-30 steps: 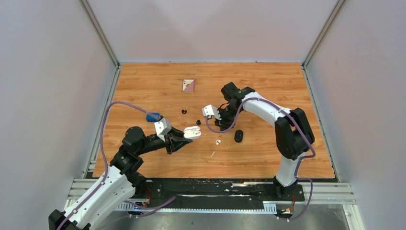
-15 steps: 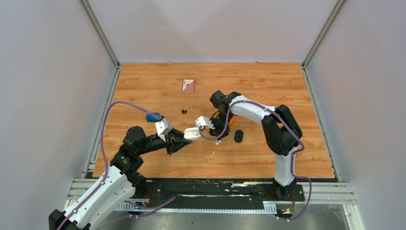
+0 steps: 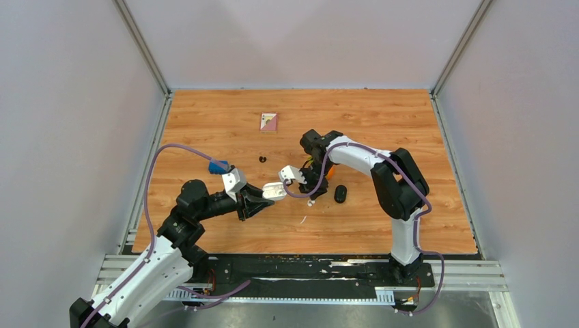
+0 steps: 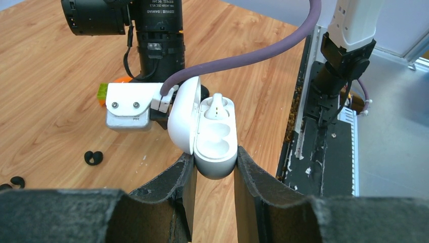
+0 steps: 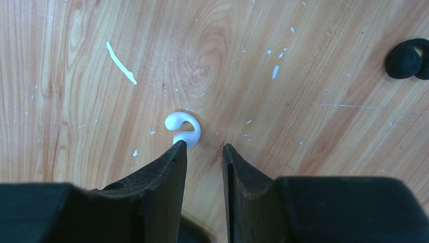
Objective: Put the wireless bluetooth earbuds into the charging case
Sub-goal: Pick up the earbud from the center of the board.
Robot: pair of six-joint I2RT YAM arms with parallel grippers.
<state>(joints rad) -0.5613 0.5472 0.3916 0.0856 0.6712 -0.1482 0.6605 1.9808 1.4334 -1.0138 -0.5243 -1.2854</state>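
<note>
White earbud [image 5: 183, 129] lies loose on the wooden table [image 5: 303, 76], right at one fingertip of my right claw [image 5: 202, 147]. Its jaws stand slightly apart and grip nothing. My left claw [image 4: 212, 154] is clamped on the open charging case [image 4: 216, 139], and a second white earbud [image 4: 216, 104] sits in its far slot.

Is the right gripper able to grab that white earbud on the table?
Probably yes: nothing blocks the white earbud, but it lies beside the jaws of the right gripper, not between them.
</note>
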